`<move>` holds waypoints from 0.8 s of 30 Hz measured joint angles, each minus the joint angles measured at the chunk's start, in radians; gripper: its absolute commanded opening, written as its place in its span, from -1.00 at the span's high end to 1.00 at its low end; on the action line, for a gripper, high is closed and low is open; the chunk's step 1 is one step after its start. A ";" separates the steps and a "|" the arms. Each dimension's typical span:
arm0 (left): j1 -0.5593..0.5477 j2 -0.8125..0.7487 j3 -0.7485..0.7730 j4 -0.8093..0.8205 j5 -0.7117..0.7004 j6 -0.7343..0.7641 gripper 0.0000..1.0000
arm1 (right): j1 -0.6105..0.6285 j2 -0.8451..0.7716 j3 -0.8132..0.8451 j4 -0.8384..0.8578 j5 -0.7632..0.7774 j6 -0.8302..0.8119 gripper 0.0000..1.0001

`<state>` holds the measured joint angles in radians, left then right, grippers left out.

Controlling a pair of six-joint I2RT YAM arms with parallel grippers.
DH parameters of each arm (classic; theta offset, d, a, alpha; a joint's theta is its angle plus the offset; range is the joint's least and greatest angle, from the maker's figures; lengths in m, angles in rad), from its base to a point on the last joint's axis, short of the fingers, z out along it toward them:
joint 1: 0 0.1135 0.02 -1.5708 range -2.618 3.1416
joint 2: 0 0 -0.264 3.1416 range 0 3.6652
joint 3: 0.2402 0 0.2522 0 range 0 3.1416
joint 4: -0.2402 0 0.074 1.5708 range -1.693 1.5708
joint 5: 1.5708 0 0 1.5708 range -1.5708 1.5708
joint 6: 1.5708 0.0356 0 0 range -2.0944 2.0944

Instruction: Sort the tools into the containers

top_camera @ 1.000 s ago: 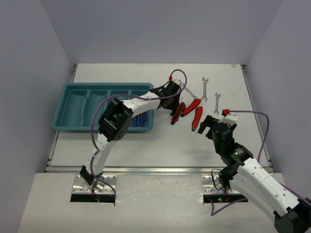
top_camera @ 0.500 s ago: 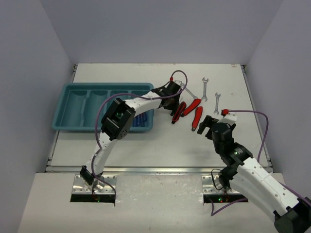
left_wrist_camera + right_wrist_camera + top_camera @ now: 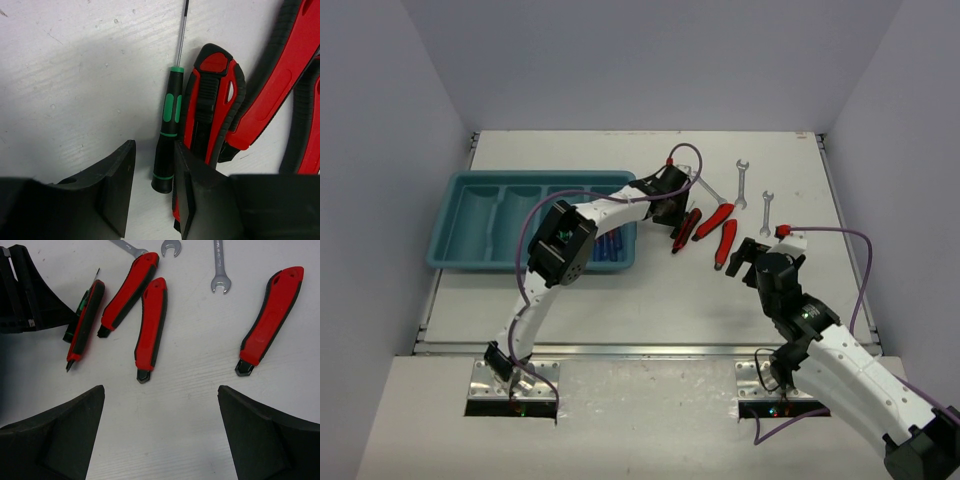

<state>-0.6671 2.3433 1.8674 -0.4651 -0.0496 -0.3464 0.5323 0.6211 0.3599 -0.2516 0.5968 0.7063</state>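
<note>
Between the left gripper's (image 3: 155, 195) fingers, down at table (image 3: 650, 300) level: butt end of the black-and-green screwdriver (image 3: 169, 130). Jaws part open, nothing clamped; clear gap at the 9 o'clock finger, handle hard by the 3 o'clock one. Lies flat, long axis 6 to 12 in the wrist view, shaft tip toward 12, a shade past. Just beside at 3 o'clock, nearly parallel: red-and-black utility knife (image 3: 210, 110), then red-handled tools (image 3: 150, 327). Farther out in the overhead view: wrenches (image 3: 742, 182) at 2 o'clock, teal tray (image 3: 470, 185) at 9 o'clock with blue screwdrivers (image 3: 612, 246) in its rightmost compartment. Right gripper (image 3: 160, 405) spread wide, empty, at 4 o'clock. Against a second ago: left wrist slightly nearer 12, knife looking slimmer; right arm and wrenches unmoved.
</note>
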 measured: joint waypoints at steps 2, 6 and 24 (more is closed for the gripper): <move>0.005 -0.007 -0.020 0.020 0.013 0.000 0.31 | 0.000 -0.002 0.000 0.000 -0.001 0.000 -0.86; 0.008 -0.021 -0.057 0.060 0.030 0.003 0.32 | 0.000 -0.006 0.000 0.000 -0.002 0.000 -0.86; -0.012 0.013 -0.015 0.023 -0.051 0.055 0.74 | 0.000 -0.005 0.000 0.000 -0.002 0.000 -0.85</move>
<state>-0.6787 2.3567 1.8527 -0.4424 -0.1005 -0.2916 0.5323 0.6159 0.3599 -0.2520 0.5949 0.7063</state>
